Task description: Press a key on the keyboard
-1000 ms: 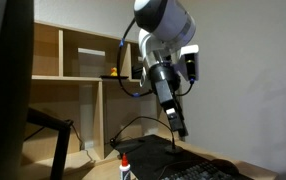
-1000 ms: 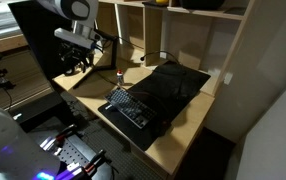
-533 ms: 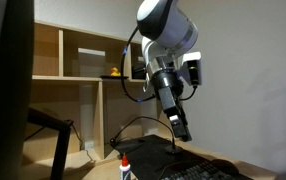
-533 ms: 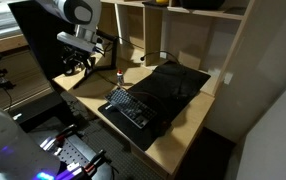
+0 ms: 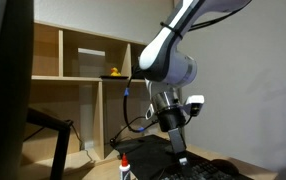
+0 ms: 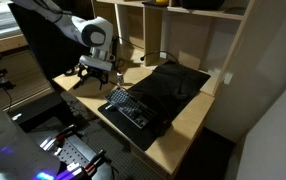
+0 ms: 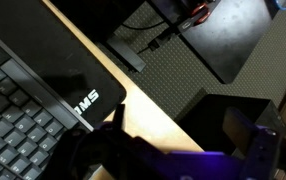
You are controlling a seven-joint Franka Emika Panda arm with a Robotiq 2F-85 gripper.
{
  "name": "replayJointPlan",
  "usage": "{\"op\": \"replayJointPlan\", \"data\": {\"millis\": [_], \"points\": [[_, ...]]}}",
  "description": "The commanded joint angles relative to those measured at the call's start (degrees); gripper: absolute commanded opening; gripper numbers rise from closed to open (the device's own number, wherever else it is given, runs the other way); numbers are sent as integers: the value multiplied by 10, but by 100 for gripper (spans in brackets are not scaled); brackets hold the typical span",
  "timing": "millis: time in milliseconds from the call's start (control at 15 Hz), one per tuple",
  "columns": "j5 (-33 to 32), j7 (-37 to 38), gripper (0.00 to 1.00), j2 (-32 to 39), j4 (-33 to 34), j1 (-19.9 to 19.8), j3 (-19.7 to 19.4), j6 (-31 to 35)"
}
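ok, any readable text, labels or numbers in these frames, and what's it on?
"MS": white letters, the start possibly cut off, on the black strip between the keyboard keys and the bare desk, wrist view.
Key legends: too blurred to read.
Both exterior views: nothing legible.

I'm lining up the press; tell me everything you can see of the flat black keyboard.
The flat black keyboard is a low slab with rows of small dark square keys, apparently plastic. It lies flat on a black mat near the light wooden desk's front edge. Nothing rests on it; the gripper hangs beside its end.
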Motion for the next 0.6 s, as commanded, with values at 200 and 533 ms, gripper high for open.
{"op": "replayJointPlan", "data": {"millis": [200, 533], "points": [[22, -15, 100, 59, 2, -21, 16, 50], [-86, 55, 100, 54, 5, -19, 6, 36]]}}
